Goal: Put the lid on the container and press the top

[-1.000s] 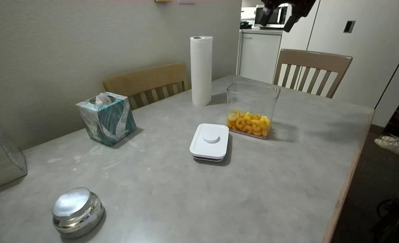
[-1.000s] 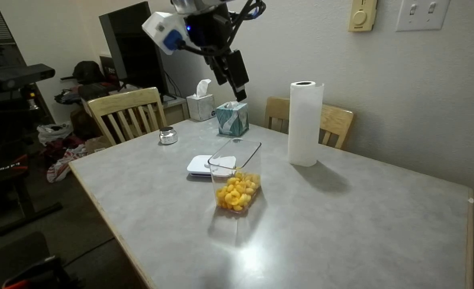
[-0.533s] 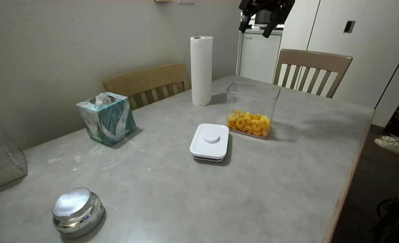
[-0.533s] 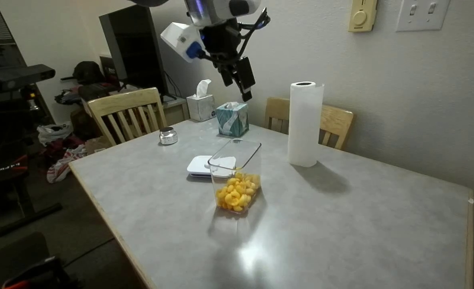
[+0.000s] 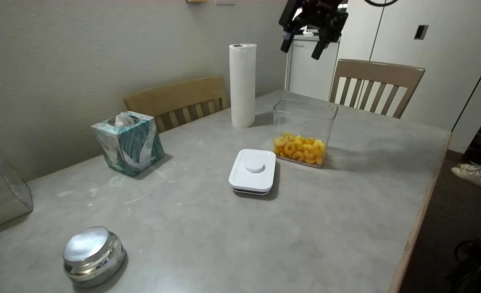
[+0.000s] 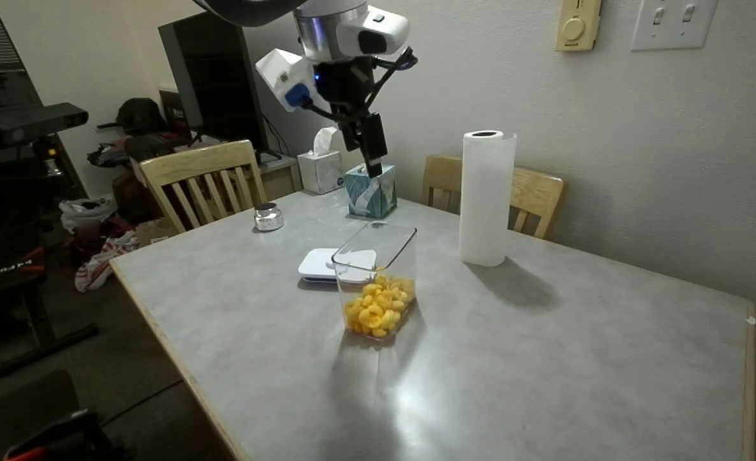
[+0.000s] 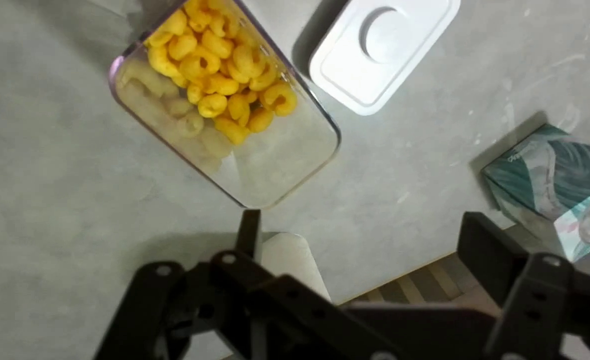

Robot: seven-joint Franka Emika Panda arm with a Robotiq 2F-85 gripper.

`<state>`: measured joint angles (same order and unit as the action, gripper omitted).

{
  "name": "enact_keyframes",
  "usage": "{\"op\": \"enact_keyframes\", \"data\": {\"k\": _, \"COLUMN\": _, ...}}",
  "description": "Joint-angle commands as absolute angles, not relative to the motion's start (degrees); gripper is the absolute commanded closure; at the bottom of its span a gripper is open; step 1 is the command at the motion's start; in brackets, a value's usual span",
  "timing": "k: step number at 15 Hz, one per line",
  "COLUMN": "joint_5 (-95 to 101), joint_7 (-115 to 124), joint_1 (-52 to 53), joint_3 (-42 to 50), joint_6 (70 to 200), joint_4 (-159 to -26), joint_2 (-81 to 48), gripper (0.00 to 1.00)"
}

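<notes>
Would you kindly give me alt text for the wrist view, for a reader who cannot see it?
An uncovered clear container of yellow snack pieces and, beside it, a white lid with a round button rest on a gray table. Across the bottom, the black claw is open and empty; at right is a teal tissue box.

Bench (image 5: 199,228) seen slantwise from above in an exterior view, silvery jar (image 5: 93,256) nearest, facing white cabinets (image 5: 403,49). In an exterior view, also slanting down, container (image 6: 398,259) nearer, silvery jar far off; silvery jar, container, lid (image 6: 319,261) common to both. Wrist view closest, steeply down past end effector (image 7: 362,225) onto container and lid.
</notes>
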<state>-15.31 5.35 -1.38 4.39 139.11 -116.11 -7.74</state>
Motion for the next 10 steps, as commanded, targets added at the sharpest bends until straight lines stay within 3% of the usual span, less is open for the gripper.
{"op": "enact_keyframes", "data": {"k": 1, "joint_5": -12.63, "joint_7": 21.14, "joint_1": 1.95, "joint_3": 5.67, "joint_6": 138.24, "joint_4": -107.97, "joint_2": -14.78, "gripper": 0.00}}
{"op": "enact_keyframes", "data": {"k": 3, "joint_5": -11.19, "joint_7": 30.98, "joint_1": 4.03, "joint_3": 6.29, "joint_6": 138.28, "joint_4": -103.98, "joint_2": -17.95, "gripper": 0.00}}
{"op": "enact_keyframes", "data": {"k": 4, "joint_5": -12.11, "joint_7": 24.59, "joint_1": 1.31, "joint_3": 4.07, "joint_6": 139.08, "joint_4": -108.90, "joint_2": -14.01, "gripper": 0.00}}
{"op": "enact_keyframes", "data": {"k": 10, "joint_5": -13.02, "joint_7": 25.37, "joint_1": 1.17, "joint_3": 3.51, "joint_6": 137.60, "joint_4": -106.62, "joint_2": -15.92, "gripper": 0.00}}
